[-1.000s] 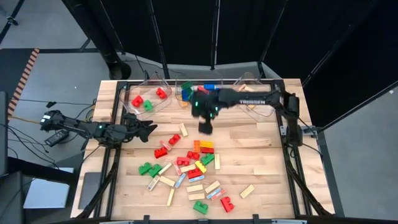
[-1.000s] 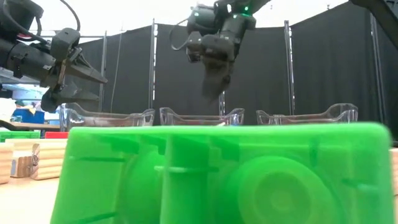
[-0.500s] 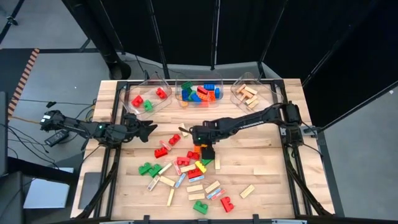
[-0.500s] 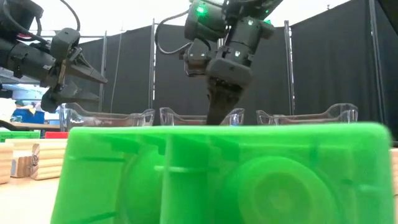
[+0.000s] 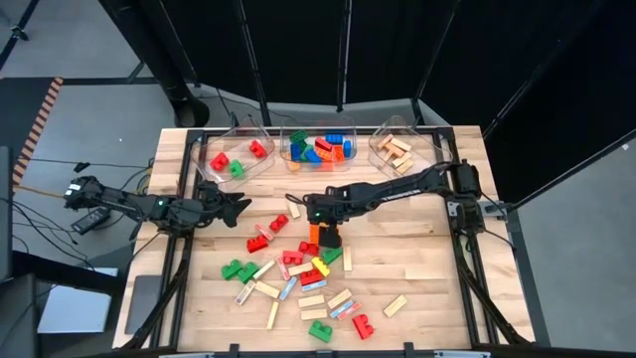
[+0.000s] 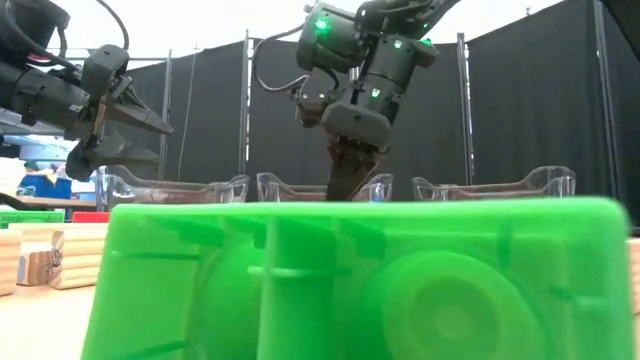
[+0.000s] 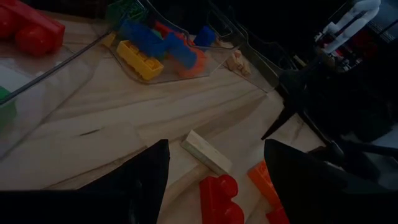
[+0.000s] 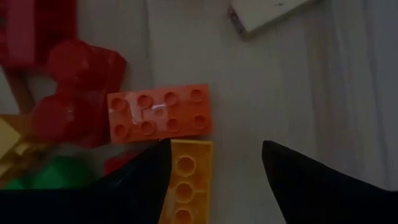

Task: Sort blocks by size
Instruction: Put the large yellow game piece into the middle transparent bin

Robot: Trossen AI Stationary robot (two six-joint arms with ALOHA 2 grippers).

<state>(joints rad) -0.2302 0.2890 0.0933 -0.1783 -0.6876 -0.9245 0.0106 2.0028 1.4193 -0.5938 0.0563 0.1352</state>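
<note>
Loose blocks (image 5: 298, 270), studded bricks and tan bars, lie scattered on the middle and near part of the table. My right gripper (image 5: 326, 237) points steeply down over the pile's far edge, open. In its wrist view a yellow brick (image 8: 185, 180) lies flat between the fingers, close to one finger (image 8: 134, 186). An orange brick (image 8: 158, 115) lies flat just beyond it. Whether a finger touches the yellow brick, I cannot tell. My left gripper (image 5: 241, 206) waits open at the table's left, above the wood.
Three clear bins stand along the far edge: the left one (image 5: 238, 159) with red and green blocks, the middle one (image 5: 318, 149) with mixed coloured bricks, the right one (image 5: 397, 151) with tan bars. A green block (image 6: 360, 280) fills the low view's foreground.
My right gripper has come from over the open table just in front of the middle bin toward the table's near edge and down, and now hangs low over the far edge of the block pile. Most of that move happened early; lately it has nearly stood still. The blocks lie as before.
</note>
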